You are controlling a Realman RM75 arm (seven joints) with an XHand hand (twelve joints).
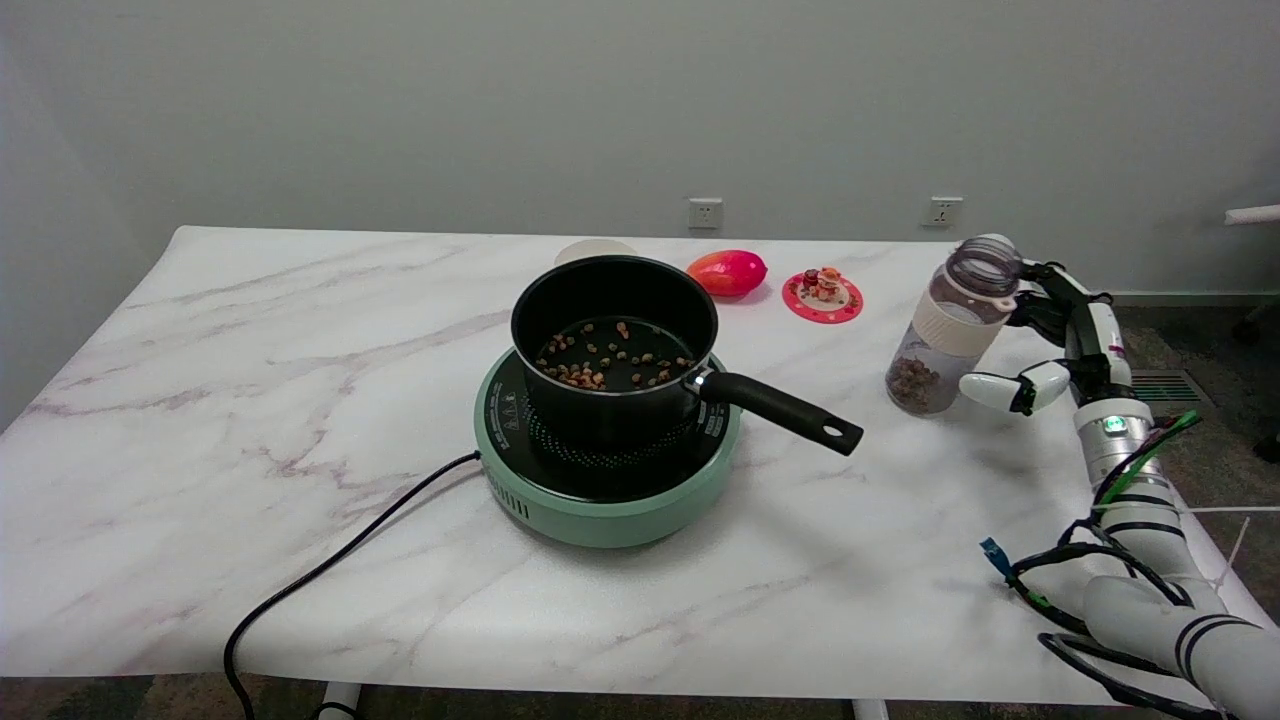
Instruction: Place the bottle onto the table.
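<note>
While the cord [330, 570] trails off the bench [250, 330] far to the hand's left, the green hotplate [600, 500] sits well left of it too, carrying a black saucepan [610, 330] with a scatter of brown bits inside and its handle [790, 410] aimed toward the hand. Beyond that, back and left of the hand, lie a red fruit [728, 272] and a small pink coaster [822, 297]. Then comes the bottle [950, 330], lidless, leaning toward the hand, its base apparently on or just touching the bench, brown pieces pooled at the bottom. The right hand [1050, 340] is immediately beside it, upper fingers near the neck and a lower finger stretched toward the base; whether it truly grips or merely touches I cannot tell. To finish well, I'd say tip the bottle upright until the base sits flat, then ease the fingers away sideways without nudging it, since the open mouth would spill.
</note>
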